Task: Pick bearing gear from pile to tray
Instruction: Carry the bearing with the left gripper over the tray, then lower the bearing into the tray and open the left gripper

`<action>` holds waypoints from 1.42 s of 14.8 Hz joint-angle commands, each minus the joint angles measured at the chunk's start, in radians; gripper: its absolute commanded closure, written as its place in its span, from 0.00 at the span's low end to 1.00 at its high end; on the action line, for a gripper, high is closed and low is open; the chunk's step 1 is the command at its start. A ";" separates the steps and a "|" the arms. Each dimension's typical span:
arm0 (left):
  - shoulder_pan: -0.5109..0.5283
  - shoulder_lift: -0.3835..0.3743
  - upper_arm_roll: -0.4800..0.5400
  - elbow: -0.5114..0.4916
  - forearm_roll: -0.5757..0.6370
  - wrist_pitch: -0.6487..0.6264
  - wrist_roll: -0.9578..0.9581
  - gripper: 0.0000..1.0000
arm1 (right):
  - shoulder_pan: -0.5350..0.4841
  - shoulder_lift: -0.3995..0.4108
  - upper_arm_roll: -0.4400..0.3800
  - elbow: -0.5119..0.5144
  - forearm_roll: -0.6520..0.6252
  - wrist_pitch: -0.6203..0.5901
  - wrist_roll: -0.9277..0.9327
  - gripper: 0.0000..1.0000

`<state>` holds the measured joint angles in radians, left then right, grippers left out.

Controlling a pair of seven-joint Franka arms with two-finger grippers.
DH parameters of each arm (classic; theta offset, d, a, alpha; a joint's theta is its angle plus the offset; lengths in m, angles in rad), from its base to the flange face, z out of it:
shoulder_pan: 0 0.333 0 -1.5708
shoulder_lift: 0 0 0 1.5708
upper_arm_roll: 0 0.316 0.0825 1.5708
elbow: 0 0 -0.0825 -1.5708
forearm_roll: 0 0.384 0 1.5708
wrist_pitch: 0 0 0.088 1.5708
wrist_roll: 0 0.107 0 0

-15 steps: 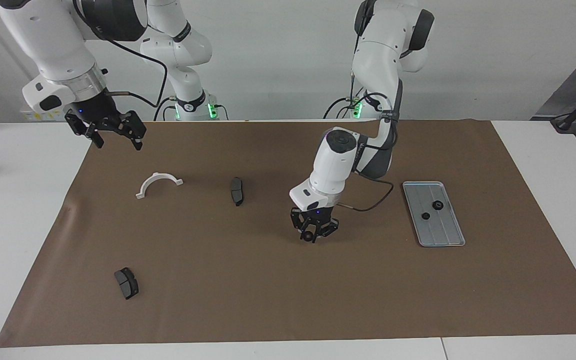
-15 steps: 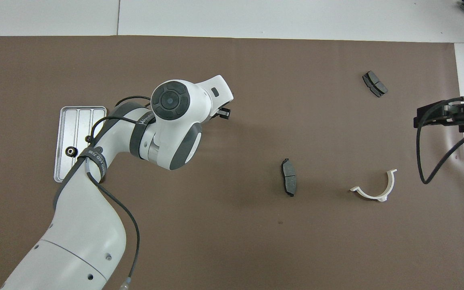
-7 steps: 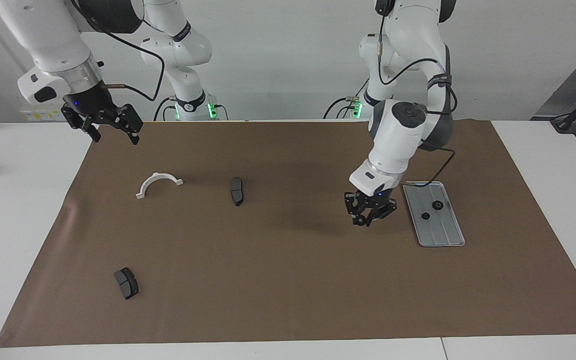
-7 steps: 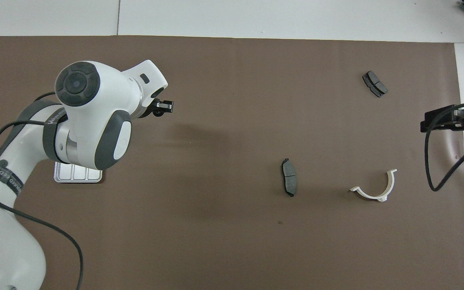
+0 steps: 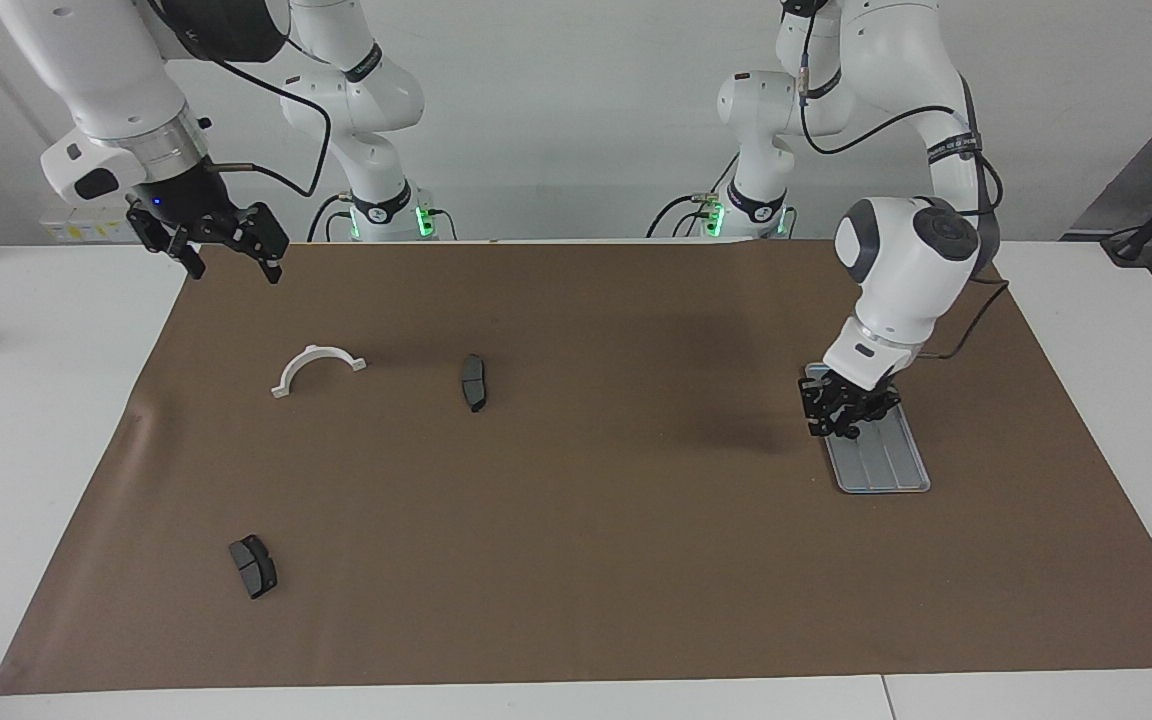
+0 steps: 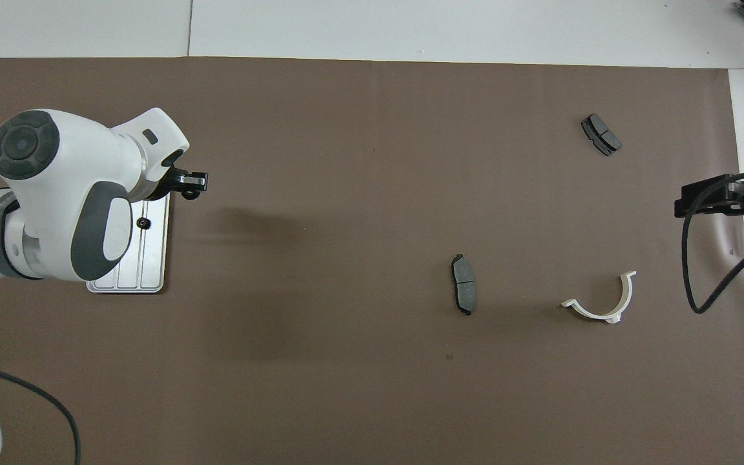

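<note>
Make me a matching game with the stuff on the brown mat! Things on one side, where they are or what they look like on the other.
Things:
1. tray
2. bracket
3. left gripper
4. right gripper

Clues:
A. white half-ring
B. open, over the mat's edge
C. silver, ribbed
D. over the tray, shut on a gear

Pairs: 1-C, 2-A, 3-D, 4-B

We see the left arm bent down at mid right of the facing view, its left gripper (image 5: 844, 420) pointing down, fingers nearly closed, perhaps on something small. The right gripper (image 5: 226, 252) hangs at upper left, fingers spread, waiting.
</note>
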<state>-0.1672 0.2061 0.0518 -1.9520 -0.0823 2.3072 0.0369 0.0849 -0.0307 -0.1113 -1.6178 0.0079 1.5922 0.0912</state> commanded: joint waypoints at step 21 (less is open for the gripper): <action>0.146 0.033 -0.010 -0.076 0.009 0.166 0.094 0.00 | -0.007 -0.025 0.005 -0.028 0.018 0.006 -0.027 0.00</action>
<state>-0.0194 0.3065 0.0440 -2.0228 -0.0823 2.5581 0.1263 0.0854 -0.0310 -0.1094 -1.6203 0.0087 1.5922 0.0912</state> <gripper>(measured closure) 0.000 0.000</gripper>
